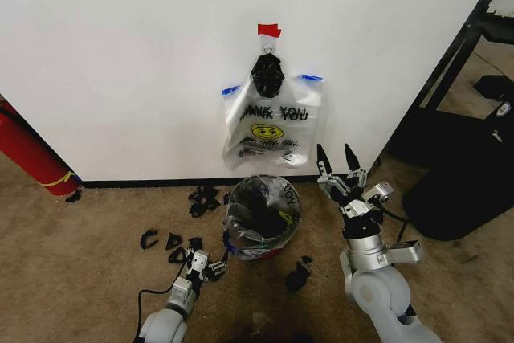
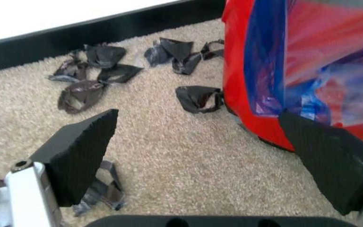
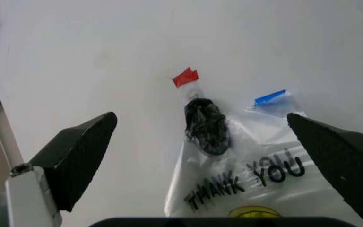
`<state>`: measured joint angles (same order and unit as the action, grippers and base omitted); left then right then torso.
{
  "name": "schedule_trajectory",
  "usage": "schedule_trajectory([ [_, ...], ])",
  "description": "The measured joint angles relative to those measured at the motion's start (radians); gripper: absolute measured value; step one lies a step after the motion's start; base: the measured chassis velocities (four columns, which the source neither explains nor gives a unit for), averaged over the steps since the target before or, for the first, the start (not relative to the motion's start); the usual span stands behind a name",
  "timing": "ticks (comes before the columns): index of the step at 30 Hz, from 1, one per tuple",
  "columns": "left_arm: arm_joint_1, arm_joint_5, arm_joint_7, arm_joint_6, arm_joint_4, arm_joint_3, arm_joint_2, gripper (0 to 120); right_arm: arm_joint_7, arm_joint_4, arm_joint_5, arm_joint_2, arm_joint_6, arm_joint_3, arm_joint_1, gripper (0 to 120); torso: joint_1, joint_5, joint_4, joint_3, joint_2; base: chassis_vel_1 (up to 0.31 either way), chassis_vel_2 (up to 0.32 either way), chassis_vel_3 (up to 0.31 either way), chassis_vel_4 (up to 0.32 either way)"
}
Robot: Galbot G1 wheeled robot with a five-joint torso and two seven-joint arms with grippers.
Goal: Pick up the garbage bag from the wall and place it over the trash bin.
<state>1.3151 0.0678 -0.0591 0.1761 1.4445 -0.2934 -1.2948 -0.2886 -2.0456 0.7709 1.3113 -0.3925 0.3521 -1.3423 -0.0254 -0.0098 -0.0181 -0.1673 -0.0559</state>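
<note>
Nearest, low at left: left gripper (image 1: 206, 267), fingers spread wide over carpet (image 2: 188, 156), empty, just left of the trash bin (image 1: 261, 216). Right of the bin: right gripper (image 1: 338, 166), raised, jaws wide apart, empty, aimed at the garbage bag (image 1: 273, 130). Farthest: bag hanging flat on the wall (image 1: 120, 54) below red tape (image 1: 269, 30), directly above the bin.

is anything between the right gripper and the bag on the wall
Nothing visible. The right gripper is open, raised just right of the garbage bag, which hangs on the wall under a black knotted lump. In the right wrist view the bag shows between its fingers, with nothing in front of it.
</note>
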Motion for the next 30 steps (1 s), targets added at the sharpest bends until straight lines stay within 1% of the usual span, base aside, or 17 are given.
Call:
schedule_trajectory([
  [6, -0.02, 0.004, 0.007, 0.012, -0.031, -0.001, -0.023, 100, -0.001, -0.001, -0.02, 0.016, -0.003, -0.002, -0.012, 100, 0.0, -0.0001, -0.0001, 0.0, 0.0, 0.0, 0.0, 0.0, 0.0],
  [9, -0.017, 0.002, 0.017, 0.015, -0.032, -0.005, -0.019, 100, -0.002, -0.002, -0.031, 0.02, -0.007, -0.002, -0.018, 100, 0.0, 0.0, 0.0, 0.0, 0.0, 0.0, 0.0, 0.0, 0.0],
  [12, 0.003, -0.025, 0.038, 0.01, -0.01, -0.02, 0.003, 100, 0.004, -0.006, -0.064, 0.021, -0.016, 0.006, -0.029, 100, 0.0, -0.0001, 0.0, 0.0, 0.0, 0.0, 0.0, 0.0, 0.0],
  [15, 0.04, -0.058, 0.069, 0.006, 0.049, -0.057, 0.043, 100, 0.083, -0.011, -0.185, 0.019, -0.024, 0.027, -0.041, 100, 0.0, 0.0, 0.0002, 0.0, 0.0, 0.0, 0.0, 0.0, 0.0],
  [16, 0.061, -0.061, 0.077, 0.012, 0.09, -0.077, 0.061, 100, 0.129, -0.017, -0.246, 0.016, -0.024, 0.039, -0.049, 100, 0.0, 0.0004, 0.0003, 0.0, 0.0, 0.0, 0.0, 0.0, 0.0],
  [17, 0.068, -0.061, 0.079, 0.015, 0.104, -0.083, 0.066, 100, 0.138, -0.019, -0.257, 0.014, -0.024, 0.042, -0.052, 100, 0.0, 0.0004, 0.0003, 0.0, 0.0, 0.0, 0.0, 0.0, 0.0],
  [18, 0.1, -0.054, 0.088, 0.039, 0.189, -0.127, 0.076, 100, 0.172, -0.035, -0.302, 0.003, -0.025, 0.063, -0.071, 100, 0.0, -0.0004, 0.0001, 0.0, 0.0, 0.0, 0.0, 0.0, 0.0],
  [19, 0.1, -0.054, 0.088, 0.039, 0.189, -0.127, 0.076, 100, 0.172, -0.035, -0.302, 0.003, -0.025, 0.063, -0.071, 100, 0.0, -0.0004, 0.0001, 0.0, 0.0, 0.0, 0.0, 0.0, 0.0],
  [20, 0.114, -0.039, 0.092, 0.058, 0.246, -0.157, 0.075, 100, 0.173, -0.044, -0.322, -0.005, -0.03, 0.079, -0.085, 100, 0.0, -0.0003, 0.0001, 0.0, 0.0, 0.0, 0.0, 0.0, 0.0],
  [21, 0.121, -0.025, 0.093, 0.073, 0.282, -0.176, 0.072, 100, 0.167, -0.048, -0.333, -0.008, -0.033, 0.091, -0.092, 100, 0.0, 0.0002, 0.0001, 0.0, 0.0, 0.0, 0.0, 0.0, 0.0],
  [22, 0.13, 0.018, 0.094, 0.111, 0.357, -0.209, 0.062, 100, 0.141, -0.052, -0.359, -0.012, -0.044, 0.121, -0.107, 100, 0.0, 0.0004, 0.0001, 0.0, 0.0, 0.0, 0.0, 0.0, 0.0],
  [24, 0.136, 0.08, 0.085, 0.156, 0.448, -0.236, 0.047, 100, 0.102, -0.052, -0.393, -0.012, -0.062, 0.154, -0.121, 100, 0.0, 0.0001, 0.0, 0.0, 0.0, 0.0, 0.0, 0.0, 0.0],
  [25, 0.136, 0.08, 0.085, 0.156, 0.448, -0.236, 0.047, 100, 0.102, -0.052, -0.393, -0.012, -0.062, 0.154, -0.121, 100, 0.0, 0.0001, 0.0, 0.0, 0.0, 0.0, 0.0, 0.0, 0.0],
  [26, 0.138, 0.143, 0.079, 0.179, 0.533, -0.252, 0.029, 100, 0.038, -0.051, -0.42, -0.004, -0.085, 0.196, -0.136, 100, 0.0, 0.0003, -0.0001, 0.0, 0.0, 0.0, 0.0, 0.0, 0.0],
  [27, 0.14, 0.173, 0.079, 0.182, 0.577, -0.258, 0.02, 100, 0.005, -0.049, -0.431, 0.004, -0.096, 0.216, -0.145, 100, 0.0, 0.0004, -0.0002, 0.0, 0.0, 0.0, 0.0, 0.0, 0.0],
  [28, 0.148, 0.22, 0.079, 0.177, 0.667, -0.265, 0.004, 100, -0.037, -0.054, -0.46, 0.03, -0.112, 0.254, -0.166, 100, 0.0, 0.0001, -0.0001, 0.0, 0.0, 0.0, 0.0, 0.0, 0.0],
  [30, 0.161, 0.251, 0.081, 0.158, 0.742, -0.265, -0.006, 100, -0.042, -0.072, -0.473, 0.075, -0.122, 0.281, -0.196, 100, 0.0, 0.0002, 0.0, 0.0, 0.0, 0.0, 0.0, 0.0, 0.0],
])
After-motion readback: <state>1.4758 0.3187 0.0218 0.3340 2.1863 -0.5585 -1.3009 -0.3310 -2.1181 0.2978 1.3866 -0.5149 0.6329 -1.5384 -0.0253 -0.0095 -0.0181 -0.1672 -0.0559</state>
